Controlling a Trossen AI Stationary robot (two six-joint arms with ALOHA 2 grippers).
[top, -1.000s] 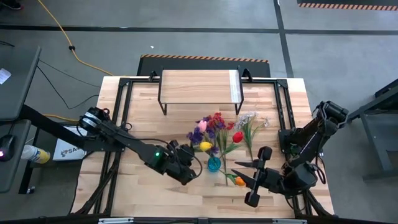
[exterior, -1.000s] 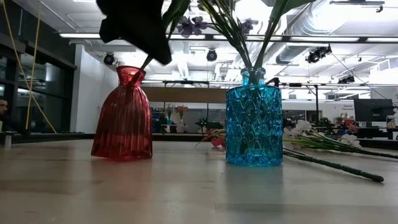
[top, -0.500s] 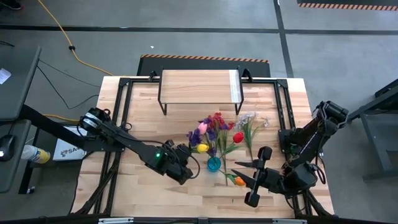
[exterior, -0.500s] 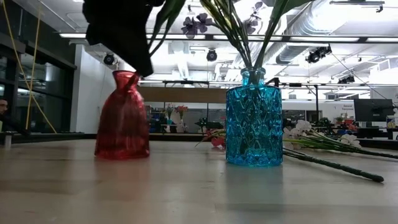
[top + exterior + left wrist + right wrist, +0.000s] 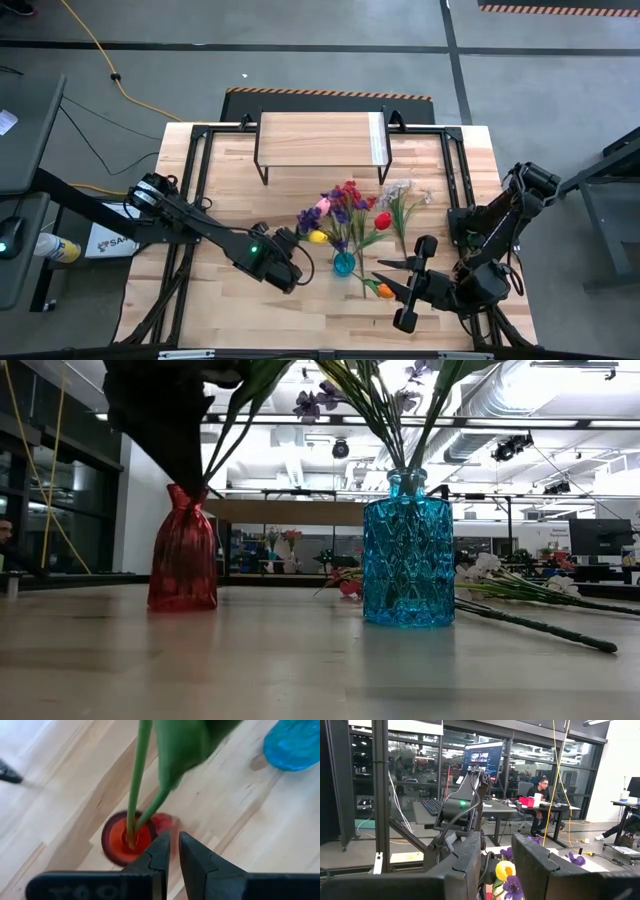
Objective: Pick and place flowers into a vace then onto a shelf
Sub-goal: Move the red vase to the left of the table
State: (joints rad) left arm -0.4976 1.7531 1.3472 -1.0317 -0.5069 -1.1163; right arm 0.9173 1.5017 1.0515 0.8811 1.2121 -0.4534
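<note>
Left end effector (image 5: 292, 267) sits over the near-centre of the wooden desk (image 5: 200, 300), just left of the blue glass vase (image 5: 344, 264). In the left wrist view its two dark fingers (image 5: 161, 851) are nearly together, only a narrow slit between them, directly above the rim of a red glass vase (image 5: 127, 836); whether they pinch that rim cannot be told. Two green stems (image 5: 137, 775) run down into the red vase's mouth. In the low view the red vase (image 5: 183, 550) stands upright on the desk, well left of the blue vase (image 5: 407, 552), with the dark arm mass at its neck and stems rising out of it. The blue vase also stands upright and holds several green stems with purple blossoms (image 5: 310, 404) above it. From above, the flowers (image 5: 345, 210) spread between the blue vase and the shelf (image 5: 318, 139): pink, yellow and red tulips, a red cluster, purple sprays; a whitish spray (image 5: 400, 190) lies on the desk to their right, and an orange tulip (image 5: 384, 291) lies near the right end effector (image 5: 400, 279). That end effector rests near the desk's front right, fingers apart and holding nothing. The shelf stands at the far edge, its top bare of vases.
</note>
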